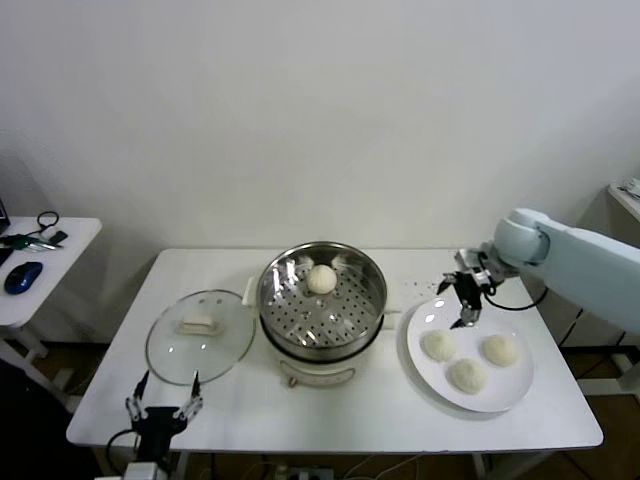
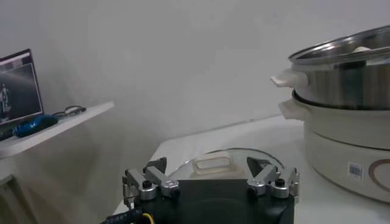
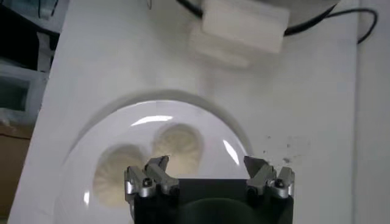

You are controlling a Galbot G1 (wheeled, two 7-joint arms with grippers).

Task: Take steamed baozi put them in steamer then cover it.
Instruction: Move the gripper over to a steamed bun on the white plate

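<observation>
The steamer (image 1: 322, 310), a shiny steel pot with a perforated tray on a cream-white base, stood near the middle of the white surface (image 1: 560, 420), uncovered. One steamed baozi (image 1: 321, 279) lay on the tray toward the pot's far side. Three more baozi (image 1: 467, 375) sat on a flat white plate (image 1: 420, 365) just beside the steamer, toward the surface's right edge, one of them near the plate's front rim and the other two behind it. The cover (image 1: 200, 335), a clear glass lid with a cream-white oblong handle, lay flat on the surface on the steamer's other side, its rim close to the pot's base. The right hand (image 1: 467, 295) hung over the far rim of the plate, its fingers spread apart and holding nothing; its wrist view looked down on the plate and two of the baozi below. The left hand (image 1: 162, 406) waited at the front edge of the surface, just in front of the cover, fingers likewise apart and empty. A side table (image 1: 60, 265) with a blue mouse (image 1: 22, 277) stood beyond the surface's left edge.
</observation>
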